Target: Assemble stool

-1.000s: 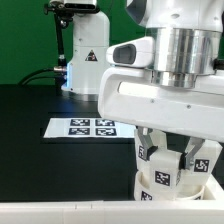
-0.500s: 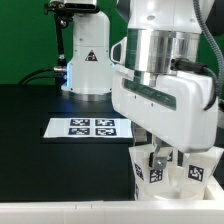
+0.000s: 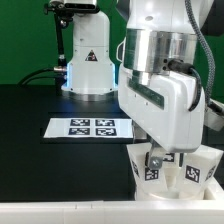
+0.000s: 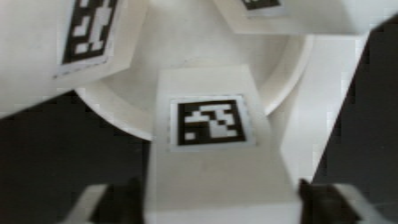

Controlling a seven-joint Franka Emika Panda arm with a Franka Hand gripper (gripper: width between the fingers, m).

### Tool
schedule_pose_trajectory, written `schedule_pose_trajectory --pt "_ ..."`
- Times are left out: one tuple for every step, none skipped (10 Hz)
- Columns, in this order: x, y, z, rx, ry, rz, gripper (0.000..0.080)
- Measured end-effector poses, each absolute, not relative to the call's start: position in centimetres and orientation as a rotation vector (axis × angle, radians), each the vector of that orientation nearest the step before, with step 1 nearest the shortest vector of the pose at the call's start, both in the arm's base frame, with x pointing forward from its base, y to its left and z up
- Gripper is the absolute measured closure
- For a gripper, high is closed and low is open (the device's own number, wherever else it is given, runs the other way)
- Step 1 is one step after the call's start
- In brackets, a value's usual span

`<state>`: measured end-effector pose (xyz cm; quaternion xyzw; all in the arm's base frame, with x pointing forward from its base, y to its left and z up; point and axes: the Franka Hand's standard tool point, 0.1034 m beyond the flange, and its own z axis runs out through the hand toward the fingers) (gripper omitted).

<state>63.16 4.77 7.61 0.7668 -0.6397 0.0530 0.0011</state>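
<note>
Wrist view puts you right over a stool leg (image 4: 214,125), its tag facing the camera and the round seat (image 4: 125,110) just behind it, so by my reading you are fitting this leg into a seat socket; next you need to keep it square and press or twist it home. Your arm reaches steeply down at the exterior view's lower right, the end effector (image 3: 165,160) low over the stool parts on the desk (image 3: 40,160), though you cannot tell whether it grips the leg.

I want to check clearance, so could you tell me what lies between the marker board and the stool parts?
In the exterior view, only bare black table separates the marker board from the stool parts.
</note>
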Motion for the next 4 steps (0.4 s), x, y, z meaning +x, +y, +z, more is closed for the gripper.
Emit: schedule_pose_trajectory --pt "63.4 4.7 9.2 2.448 -2.009 0.167 0.0223" --pt "63.3 4.2 11.3 2.483 -2.022 0.171 0.0163" --pt "63.4 3.9 12.7 2.497 -2.027 0.170 0.0154" --pt "63.6 3.9 13.4 2.503 -2.031 0.175 0.0154"
